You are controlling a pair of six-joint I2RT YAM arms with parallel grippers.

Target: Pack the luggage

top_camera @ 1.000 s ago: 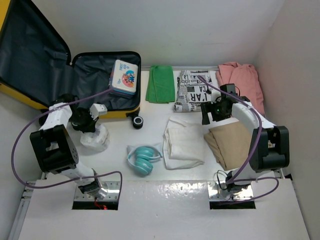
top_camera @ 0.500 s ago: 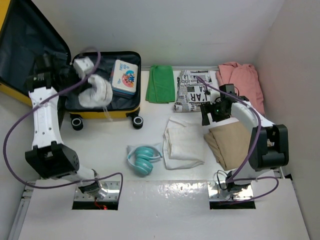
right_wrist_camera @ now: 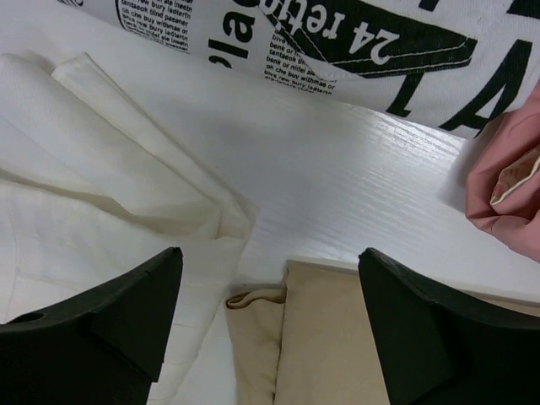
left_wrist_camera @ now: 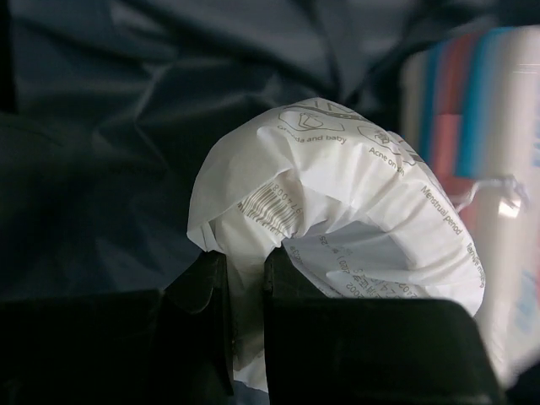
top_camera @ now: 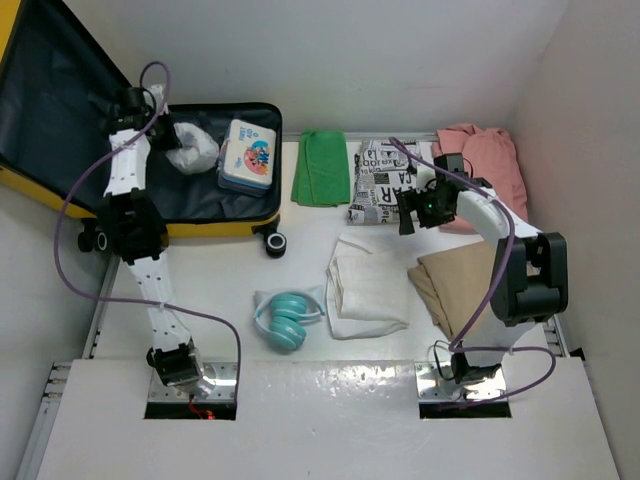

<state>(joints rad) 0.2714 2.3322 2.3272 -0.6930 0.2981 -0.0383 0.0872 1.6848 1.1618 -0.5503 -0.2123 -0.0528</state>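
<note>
Luggage (top_camera: pixel 190 192) lies open in the upper left of the top view, lid leaning back, grey lining exposed, on the worktop (top_camera: pixel 220 285).

Left gripper (top_camera: pixel 160 125) is inside the luggage base. It is narrow, pinching the edge of a white printed packet (left_wrist_camera: pixel 337 211). The packet hangs above the lining just left of the white-and-blue tin box (top_camera: pixel 248 155).

Right gripper (right_wrist_camera: pixel 268 253) stands wide and holds nothing. It hovers over bare worktop between the cream cloth (right_wrist_camera: pixel 101 160), the beige cloth (right_wrist_camera: pixel 337 354) and the newsprint cloth (right_wrist_camera: pixel 337 42).

Pink garment (top_camera: pixel 485 160) is at the upper right. Teal headphones (top_camera: pixel 285 318) lie lower centre.
</note>
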